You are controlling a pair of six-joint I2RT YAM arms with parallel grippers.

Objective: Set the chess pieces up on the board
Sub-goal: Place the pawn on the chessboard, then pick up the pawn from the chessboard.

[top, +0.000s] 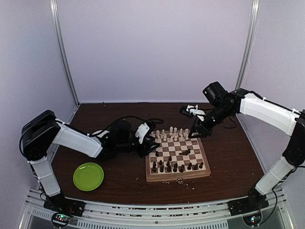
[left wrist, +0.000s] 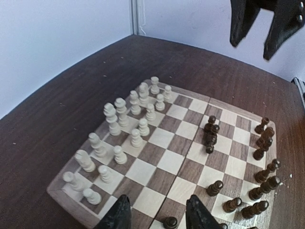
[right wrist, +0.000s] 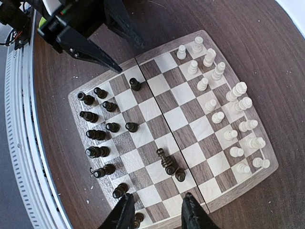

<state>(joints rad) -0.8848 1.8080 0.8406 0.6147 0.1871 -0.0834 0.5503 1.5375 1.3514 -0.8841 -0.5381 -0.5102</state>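
Board [top: 177, 177] is being carried by the bench [top: 228, 162]. Cream chess pieces [top: 171, 133] are being seen ranked along its 12 o'clock edge, dark ones [top: 174, 167] along 6 o'clock, a few strays between. Left end effector [left wrist: 159, 205] is being held apart at 9 o'clock; right end effector [right wrist: 157, 202], also apart, at 1 o'clock.

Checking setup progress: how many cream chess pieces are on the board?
16. The cream pieces stand in two rows of eight along the far edge of the board, as seen from the top camera. Some appear to be hidden there.
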